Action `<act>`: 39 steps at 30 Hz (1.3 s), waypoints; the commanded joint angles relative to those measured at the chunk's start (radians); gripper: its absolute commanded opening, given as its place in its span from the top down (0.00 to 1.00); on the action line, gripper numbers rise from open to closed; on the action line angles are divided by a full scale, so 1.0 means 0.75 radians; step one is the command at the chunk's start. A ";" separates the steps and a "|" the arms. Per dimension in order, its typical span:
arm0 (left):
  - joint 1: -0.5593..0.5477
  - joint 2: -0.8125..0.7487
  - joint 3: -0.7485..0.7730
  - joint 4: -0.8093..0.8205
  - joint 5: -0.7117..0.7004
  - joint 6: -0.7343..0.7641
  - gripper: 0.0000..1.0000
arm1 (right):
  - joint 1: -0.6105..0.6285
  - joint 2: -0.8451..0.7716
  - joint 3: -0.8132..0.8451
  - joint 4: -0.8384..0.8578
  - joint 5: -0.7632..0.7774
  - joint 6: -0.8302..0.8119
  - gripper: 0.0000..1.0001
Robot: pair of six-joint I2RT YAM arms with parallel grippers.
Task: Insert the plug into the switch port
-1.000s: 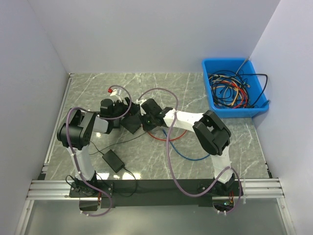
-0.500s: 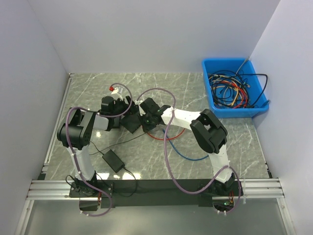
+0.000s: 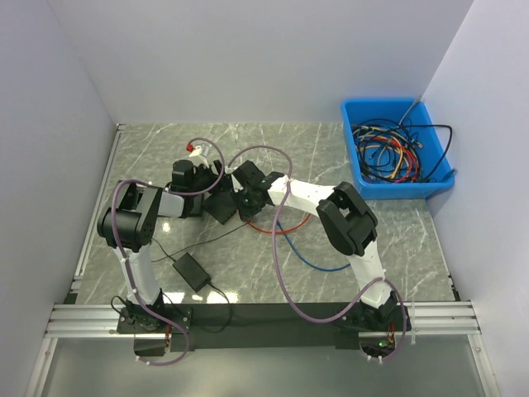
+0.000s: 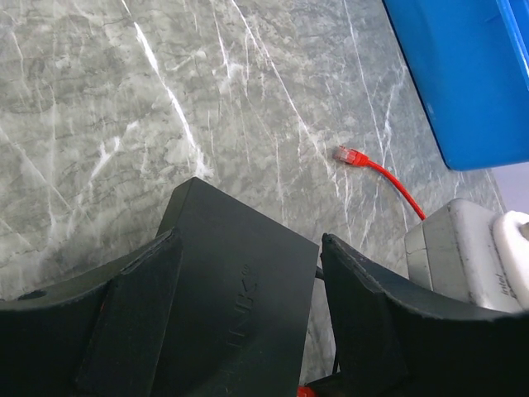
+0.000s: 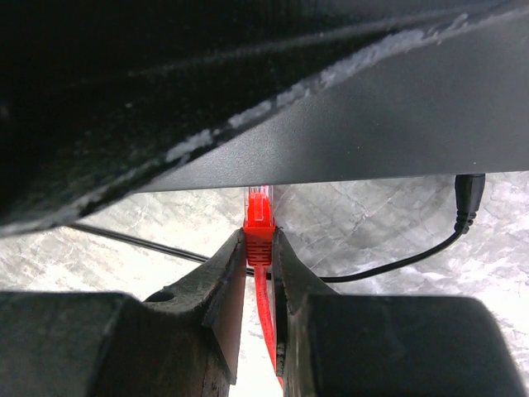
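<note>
Barely moved right gripper [image 5: 258, 245] since earlier frame; pinched plug [image 5: 259, 217] at switch [image 4: 240, 289] port, frame centre. Clamped switch with left gripper [image 4: 248, 248]. Reached insertion; needed straight push next.

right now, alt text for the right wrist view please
The right gripper pinches a red plug, its tip against the edge of the black switch overhead; whether it is seated cannot be told. A black cable runs over the marble table behind.
</note>
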 commanded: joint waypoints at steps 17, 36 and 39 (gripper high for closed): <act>-0.005 0.093 0.072 -0.151 0.003 0.043 0.32 | -0.015 0.008 0.138 0.005 0.073 -0.010 1.00; -0.020 -0.161 -0.030 -0.280 -0.514 -0.028 0.37 | -0.013 -0.002 0.061 0.054 0.018 0.019 1.00; -0.032 -0.110 0.009 -0.304 -0.492 -0.018 0.44 | -0.013 -0.007 0.058 0.052 0.016 0.013 1.00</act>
